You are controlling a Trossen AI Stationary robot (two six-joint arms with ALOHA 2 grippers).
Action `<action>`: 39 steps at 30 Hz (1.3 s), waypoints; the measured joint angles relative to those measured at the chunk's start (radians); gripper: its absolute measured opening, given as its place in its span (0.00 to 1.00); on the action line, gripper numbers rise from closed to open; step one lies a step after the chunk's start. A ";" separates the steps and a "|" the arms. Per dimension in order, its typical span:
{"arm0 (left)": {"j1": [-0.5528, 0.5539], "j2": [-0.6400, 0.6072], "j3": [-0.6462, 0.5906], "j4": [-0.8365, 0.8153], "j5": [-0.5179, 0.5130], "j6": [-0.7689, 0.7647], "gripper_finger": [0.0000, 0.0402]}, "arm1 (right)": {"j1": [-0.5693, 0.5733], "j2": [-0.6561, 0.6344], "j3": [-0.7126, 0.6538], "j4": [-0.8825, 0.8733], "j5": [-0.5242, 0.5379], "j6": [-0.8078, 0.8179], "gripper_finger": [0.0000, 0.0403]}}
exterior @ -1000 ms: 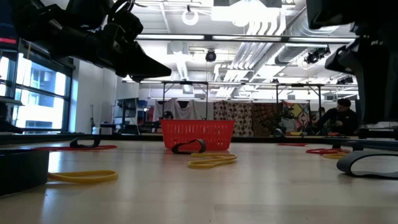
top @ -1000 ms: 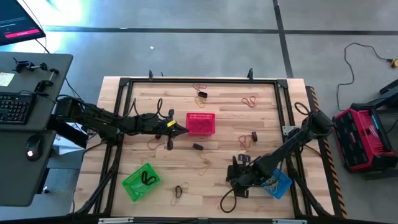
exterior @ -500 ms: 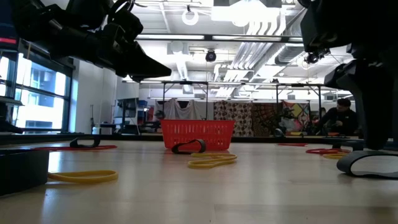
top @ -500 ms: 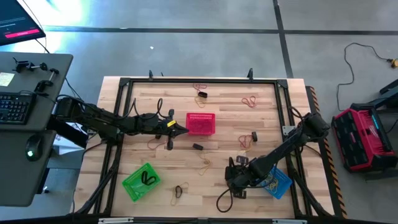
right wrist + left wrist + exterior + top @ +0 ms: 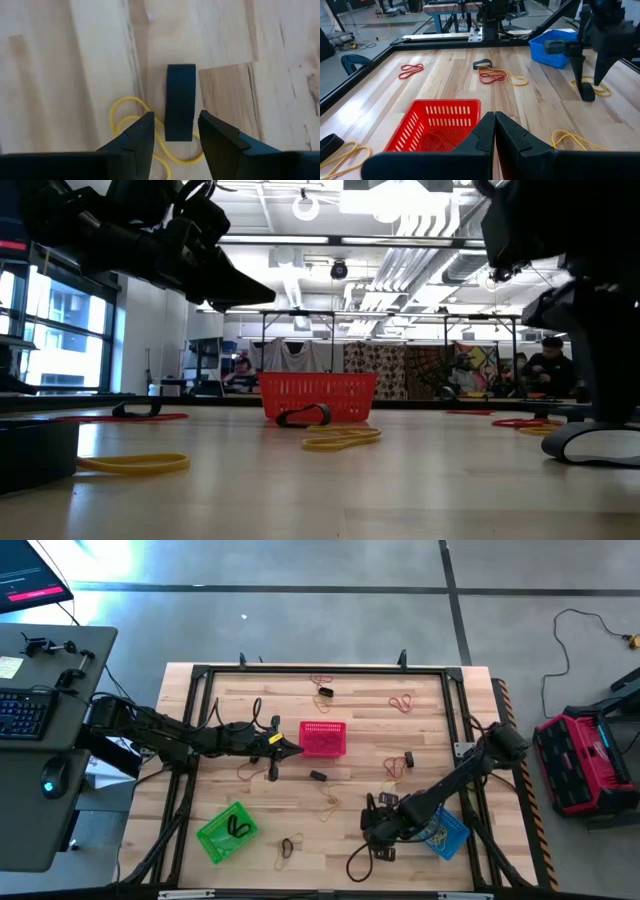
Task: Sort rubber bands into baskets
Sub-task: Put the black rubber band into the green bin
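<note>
While the left hand [image 5: 494, 131] hangs closed just beside the red basket [image 5: 438, 125], the right hand [image 5: 175, 131] stands open over a wide, flat black rubber band [image 5: 179, 101] on the table [image 5: 280, 75]. Its long axis parallels the fingers [image 5: 220, 135]; it overlaps a thin yellow band [image 5: 131, 120].

red basket [image 5: 318, 396], black band [image 5: 303, 417], yellow band [image 5: 342, 438]

Robotics lab: workbenches [image 5: 300, 395], exposed ducts [image 5: 440, 225]
</note>
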 joint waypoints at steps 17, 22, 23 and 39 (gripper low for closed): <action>0.000 0.000 0.000 -0.012 0.000 -0.029 0.01 | -0.009 0.040 0.002 -0.055 -0.031 -0.067 0.12; 0.000 0.000 0.000 -0.012 0.000 -0.045 0.01 | -0.008 0.021 0.000 -0.099 0.034 -0.111 0.02; 0.000 0.000 0.000 -0.012 0.000 -0.046 0.01 | -0.009 0.015 -0.002 -0.112 0.057 -0.117 0.03; -0.086 0.010 0.031 0.016 0.007 -0.050 0.01 | -0.163 -0.043 -0.001 -0.036 0.385 -0.439 0.00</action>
